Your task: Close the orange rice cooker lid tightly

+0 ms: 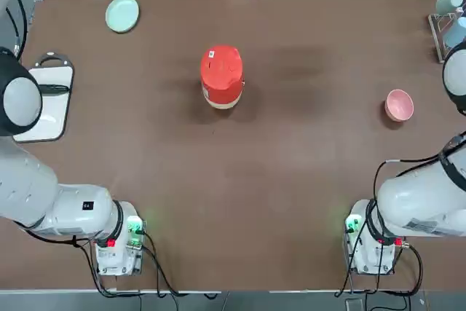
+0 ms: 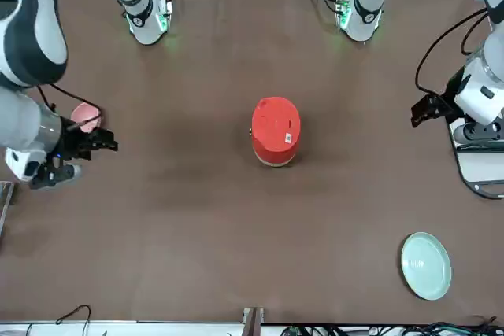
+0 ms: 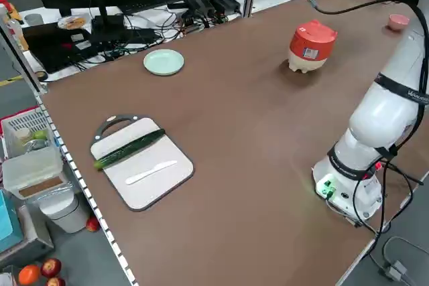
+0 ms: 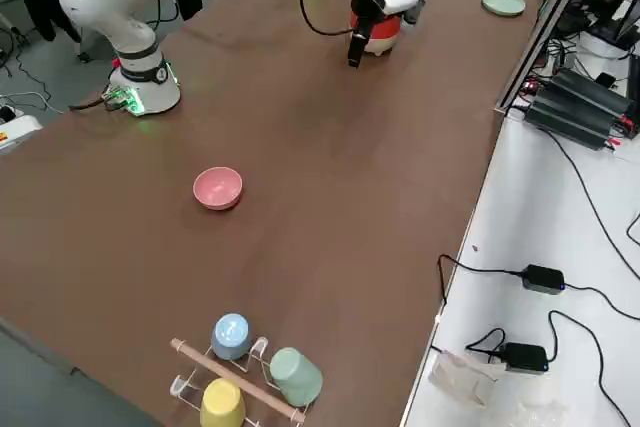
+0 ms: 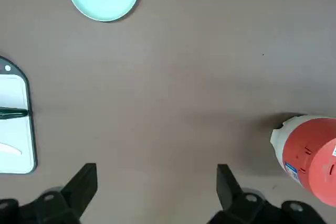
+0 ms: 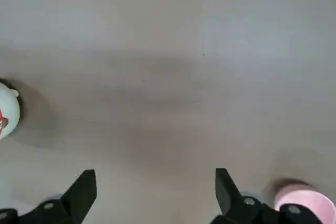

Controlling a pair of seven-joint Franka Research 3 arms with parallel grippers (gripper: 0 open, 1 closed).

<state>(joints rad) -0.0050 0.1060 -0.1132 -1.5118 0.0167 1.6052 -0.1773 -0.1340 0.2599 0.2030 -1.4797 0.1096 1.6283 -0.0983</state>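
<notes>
Brown table (image 1: pixel 240 202), cooker (image 1: pixel 220 85) mid-table, lid (image 2: pixel 276 123) down on it.
Can't tell if latched. Left gripper (image 5: pixel 157 170) spread, empty, over left side near board (image 3: pixel 141 162); right gripper (image 6: pixel 156 172) spread, empty, right side near bowl (image 1: pixel 399 105). Plate (image 1: pixel 122 14) far left.

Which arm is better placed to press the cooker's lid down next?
Left, probably: the open left gripper, between the cutting board and the cooker, looks closer to the cooker; the open right gripper is farther out, between the cooker and the pink bowl.
</notes>
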